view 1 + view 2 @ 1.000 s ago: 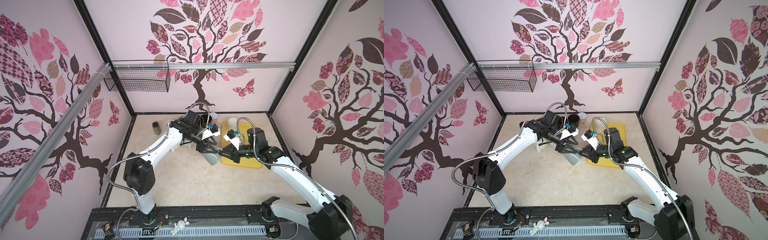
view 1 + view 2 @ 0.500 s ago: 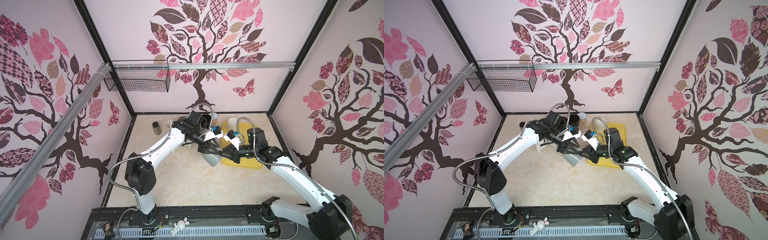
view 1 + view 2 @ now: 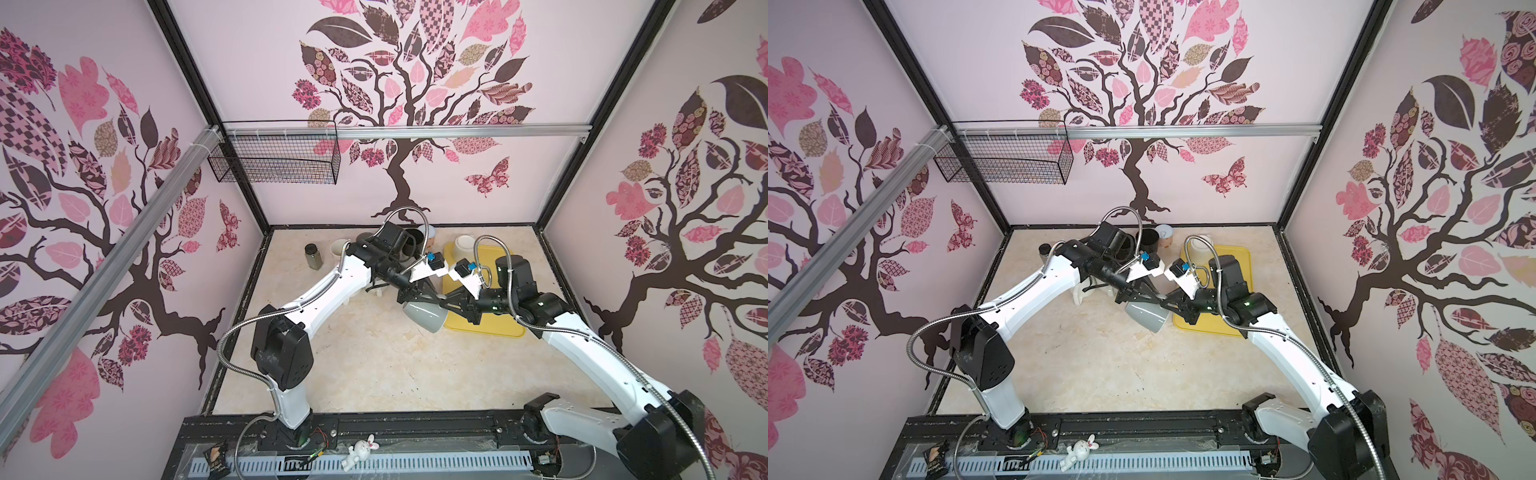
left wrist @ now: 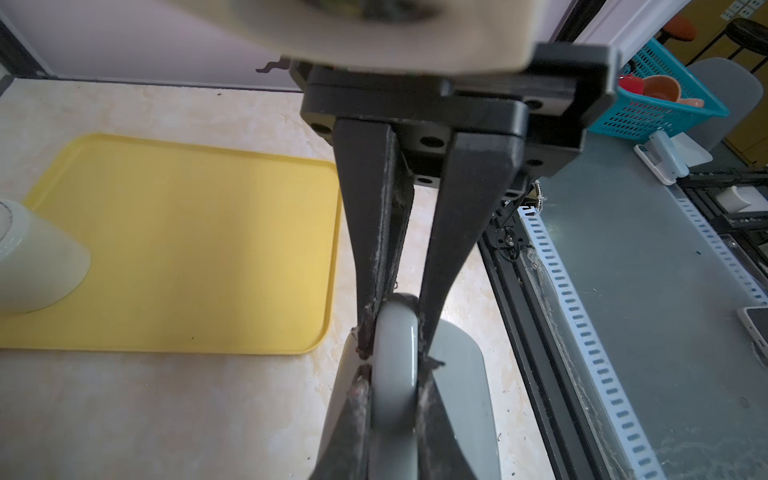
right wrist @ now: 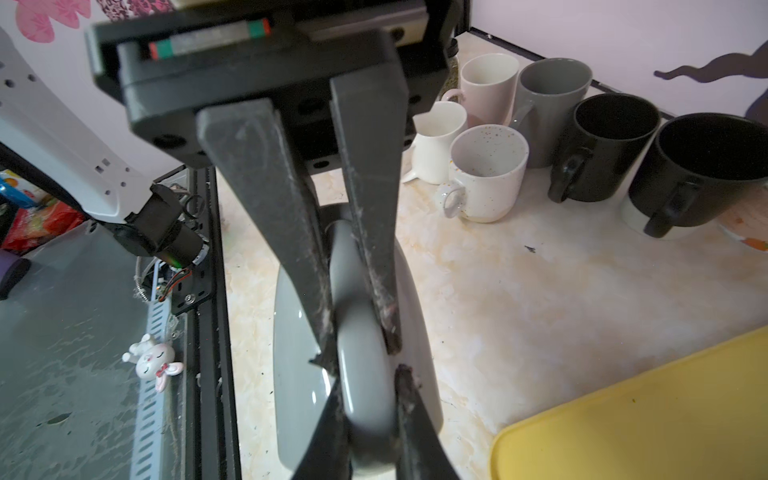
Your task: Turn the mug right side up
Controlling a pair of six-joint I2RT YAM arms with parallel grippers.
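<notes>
Mug [image 3: 424, 316] over marbled tabletop [image 3: 374, 365], tree-decal walls [image 3: 415, 174]

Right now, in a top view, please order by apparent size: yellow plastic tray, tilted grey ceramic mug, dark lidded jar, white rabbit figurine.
1. yellow plastic tray
2. tilted grey ceramic mug
3. white rabbit figurine and dark lidded jar: alike; figurine nearer the camera, so unranked.

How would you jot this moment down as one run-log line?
grey mug: tilted, not upright | left gripper: shut on handle | right gripper: shut on handle
</notes>
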